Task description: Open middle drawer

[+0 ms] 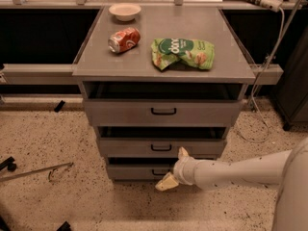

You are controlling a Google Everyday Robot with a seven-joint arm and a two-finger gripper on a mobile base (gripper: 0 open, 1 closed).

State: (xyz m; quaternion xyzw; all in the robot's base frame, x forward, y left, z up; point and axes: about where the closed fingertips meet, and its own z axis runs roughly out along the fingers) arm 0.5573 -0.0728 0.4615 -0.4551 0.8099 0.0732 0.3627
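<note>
The middle drawer [161, 147] is a shallow grey front with a small black bar handle [160, 148], between a taller top drawer [162, 112] and a bottom drawer [144, 171]. My gripper [174, 169] reaches in from the right on a white arm, low in front of the cabinet. One tan finger [183, 153] points up by the middle drawer's lower edge, right of the handle. The other finger [166, 182] points down-left over the bottom drawer. The fingers are spread wide and hold nothing.
The cabinet top [96, 57] carries a white bowl [124, 11], a red can [124, 39] on its side and a green chip bag [183, 53]. A metal rod [33, 171] lies on the speckled floor at left. Cables [269, 57] hang at right.
</note>
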